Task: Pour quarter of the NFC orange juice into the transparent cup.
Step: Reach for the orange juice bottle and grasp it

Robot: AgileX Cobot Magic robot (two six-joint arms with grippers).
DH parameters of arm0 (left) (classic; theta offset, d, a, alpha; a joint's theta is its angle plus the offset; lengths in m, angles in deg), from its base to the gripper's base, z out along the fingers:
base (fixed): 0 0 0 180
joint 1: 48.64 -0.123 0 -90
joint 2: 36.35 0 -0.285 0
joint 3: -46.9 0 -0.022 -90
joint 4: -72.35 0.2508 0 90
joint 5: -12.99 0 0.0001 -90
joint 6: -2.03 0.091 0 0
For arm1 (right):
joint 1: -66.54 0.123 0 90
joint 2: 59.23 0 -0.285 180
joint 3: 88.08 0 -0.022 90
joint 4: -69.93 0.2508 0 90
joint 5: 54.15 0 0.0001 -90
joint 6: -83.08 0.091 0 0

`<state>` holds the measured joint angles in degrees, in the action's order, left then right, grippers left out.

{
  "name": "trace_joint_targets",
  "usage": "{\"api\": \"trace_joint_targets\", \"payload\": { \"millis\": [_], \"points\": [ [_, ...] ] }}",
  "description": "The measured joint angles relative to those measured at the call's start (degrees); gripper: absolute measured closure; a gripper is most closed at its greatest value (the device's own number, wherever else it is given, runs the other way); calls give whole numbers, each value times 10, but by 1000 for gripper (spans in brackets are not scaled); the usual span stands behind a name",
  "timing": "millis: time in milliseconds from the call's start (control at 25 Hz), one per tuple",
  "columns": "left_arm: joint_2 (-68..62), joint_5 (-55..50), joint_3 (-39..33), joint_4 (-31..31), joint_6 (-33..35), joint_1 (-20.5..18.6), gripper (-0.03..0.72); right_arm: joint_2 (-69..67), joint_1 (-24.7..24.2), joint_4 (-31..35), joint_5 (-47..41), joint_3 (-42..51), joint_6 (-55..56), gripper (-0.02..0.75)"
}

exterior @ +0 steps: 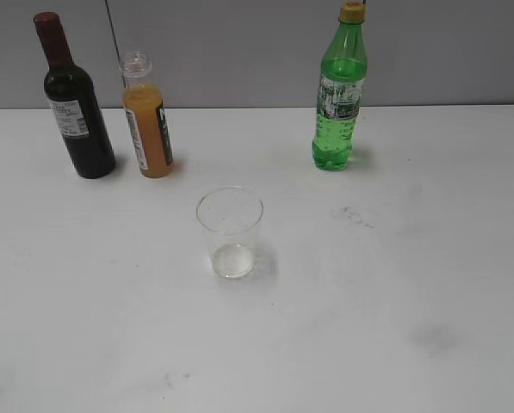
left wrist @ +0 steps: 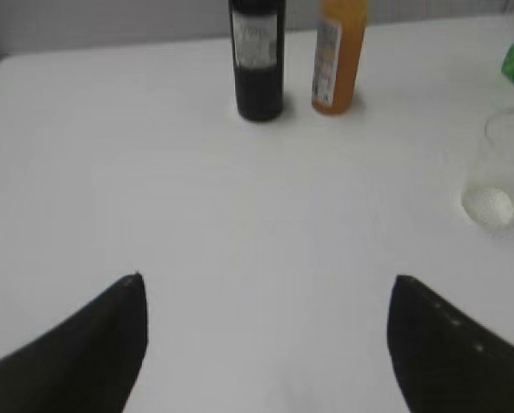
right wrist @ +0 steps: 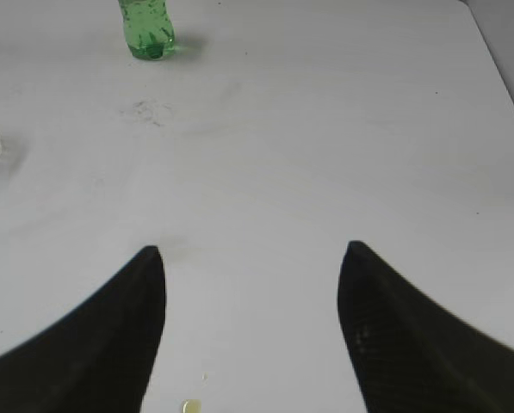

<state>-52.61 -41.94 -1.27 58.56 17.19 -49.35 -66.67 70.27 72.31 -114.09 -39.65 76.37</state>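
Observation:
The NFC orange juice stands upright and uncapped at the back left of the white table; it also shows in the left wrist view. The transparent cup stands upright near the table's middle, with almost nothing in it; it shows at the right edge of the left wrist view. My left gripper is open and empty over bare table, well in front of the bottles. My right gripper is open and empty over the table's right part. Neither gripper shows in the exterior view.
A dark wine bottle stands left of the juice, also in the left wrist view. A taller green bottle stands at the back right, also in the right wrist view. A small yellowish drop lies on the table.

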Motion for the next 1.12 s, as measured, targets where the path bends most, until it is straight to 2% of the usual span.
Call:
{"api": "trace_joint_targets", "payload": {
  "millis": [440,880,1040,1120],
  "points": [
    [-168,373,0,-27,19,0,39,0,0,0,0,0,0,253],
    [-395,681,0,-10,20,1,70,0,0,0,0,0,0,254],
    [-494,765,0,-3,13,33,73,0,0,0,1,0,0,254],
    [-542,805,0,-1,12,70,74,0,0,0,1,0,0,254]
  ]
}}
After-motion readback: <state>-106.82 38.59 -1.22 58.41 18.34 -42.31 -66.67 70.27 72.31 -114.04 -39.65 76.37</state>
